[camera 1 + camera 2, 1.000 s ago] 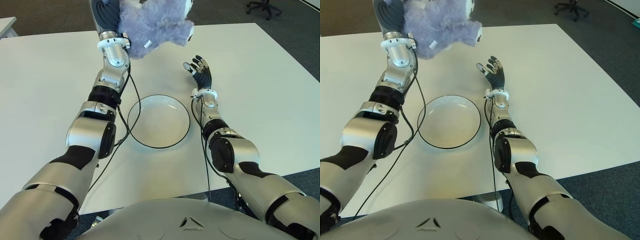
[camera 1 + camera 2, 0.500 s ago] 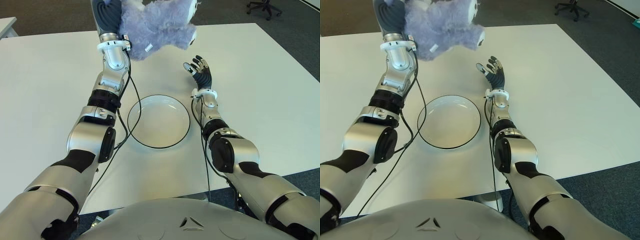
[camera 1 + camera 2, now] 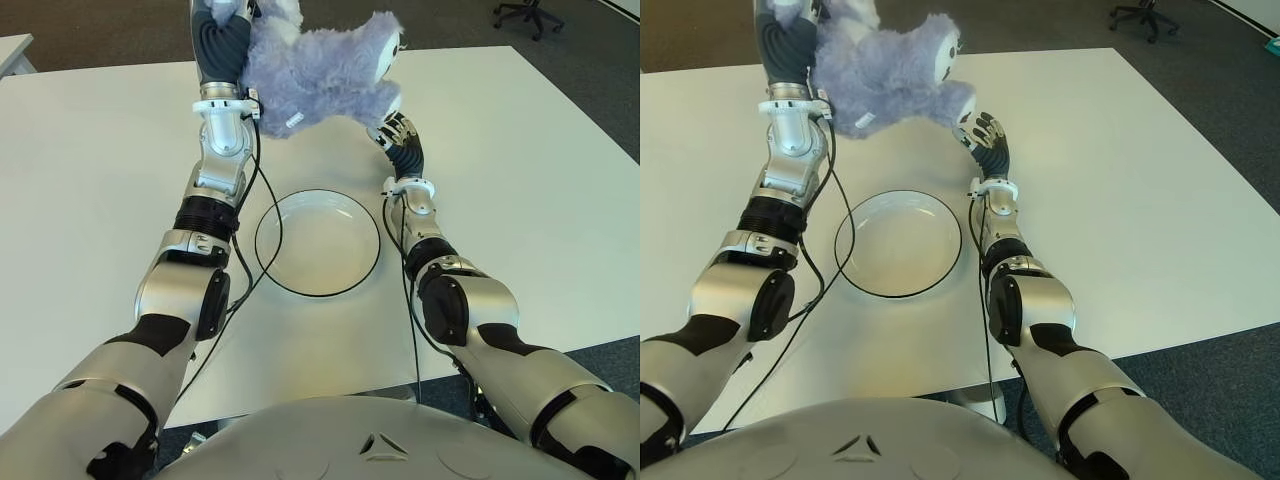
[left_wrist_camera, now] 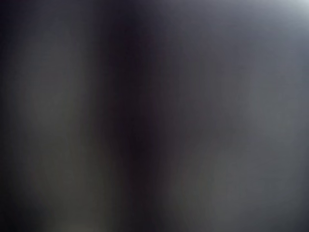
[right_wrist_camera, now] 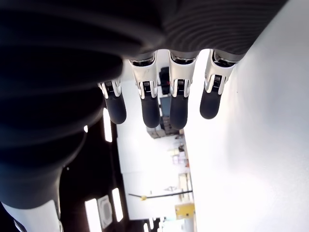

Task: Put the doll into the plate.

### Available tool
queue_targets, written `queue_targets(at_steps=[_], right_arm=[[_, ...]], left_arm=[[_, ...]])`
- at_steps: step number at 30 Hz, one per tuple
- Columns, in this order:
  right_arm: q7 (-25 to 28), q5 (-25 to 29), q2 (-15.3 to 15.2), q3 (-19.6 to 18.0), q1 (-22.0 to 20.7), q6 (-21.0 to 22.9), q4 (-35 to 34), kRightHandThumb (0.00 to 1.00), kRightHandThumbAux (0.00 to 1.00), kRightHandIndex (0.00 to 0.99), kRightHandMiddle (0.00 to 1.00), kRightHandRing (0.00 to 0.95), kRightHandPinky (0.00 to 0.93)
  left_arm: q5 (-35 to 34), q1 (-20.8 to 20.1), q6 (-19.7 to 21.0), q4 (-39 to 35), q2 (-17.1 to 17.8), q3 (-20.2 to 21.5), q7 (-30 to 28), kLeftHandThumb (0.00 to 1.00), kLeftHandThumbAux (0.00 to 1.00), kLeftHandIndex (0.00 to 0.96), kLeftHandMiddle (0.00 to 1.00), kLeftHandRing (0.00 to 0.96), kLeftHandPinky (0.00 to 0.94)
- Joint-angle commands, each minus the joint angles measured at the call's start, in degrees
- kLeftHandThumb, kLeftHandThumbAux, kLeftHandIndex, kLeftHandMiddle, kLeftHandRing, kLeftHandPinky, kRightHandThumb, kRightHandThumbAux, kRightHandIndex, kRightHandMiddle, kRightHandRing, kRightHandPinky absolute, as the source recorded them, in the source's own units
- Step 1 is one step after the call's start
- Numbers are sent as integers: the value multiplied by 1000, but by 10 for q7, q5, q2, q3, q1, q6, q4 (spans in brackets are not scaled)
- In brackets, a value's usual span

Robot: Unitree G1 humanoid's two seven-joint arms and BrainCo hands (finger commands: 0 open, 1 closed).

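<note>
- Two hands show in the eye views, and only the left hand [image 3: 222, 22] is at work: raised high at the far side of the table, it grips the doll [image 3: 318, 68] from behind.
- Its own wrist view is dark and shows nothing, so the exact finger hold cannot be read; the doll hanging clear of the table [image 3: 90, 170] implies a firm grasp.
- Carried that high, the doll can pass over the rim before being lowered, though it hangs beyond the plate [image 3: 318, 243], not yet above it.
- The doll is a shaggy lavender plush with a sewn-in white tag, soft and floppy.
- Round, shallow and glossy white with a thin dark rim, the plate sits empty between the forearms.
- The right hand [image 3: 397, 136] shows beside the plate's right, fingers extended and loose, holding nothing, just under the doll.
</note>
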Motion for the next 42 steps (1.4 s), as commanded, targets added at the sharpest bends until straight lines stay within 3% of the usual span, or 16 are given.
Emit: queue_targets(at_steps=[1,13,19,29,42], right_arm=[[-6,5,15,-5,82,51,53,56,727,134,153,136,126],[-8,6,16,-6,82,50,53,65,717,134,159,143,133],[-8,5,16,-5,82,51,53,71,718,131,159,143,136],[-8,7,16,-6,82,52,53,67,734,139,162,148,145],[-9,7,17,-7,82,50,53,67,726,149,168,153,150]], left_arm=[[-14,24,-6,-31,-5,5,-24,748,693,444,828,835,834],[-20,72,8,-107,-16,-2,-64,747,694,442,856,852,850],[9,90,10,-132,-21,-4,-45,747,693,443,837,843,830],[44,112,55,-177,-27,-1,-31,743,693,442,882,877,877],[31,144,46,-210,-32,-9,-53,740,695,442,883,879,870]])
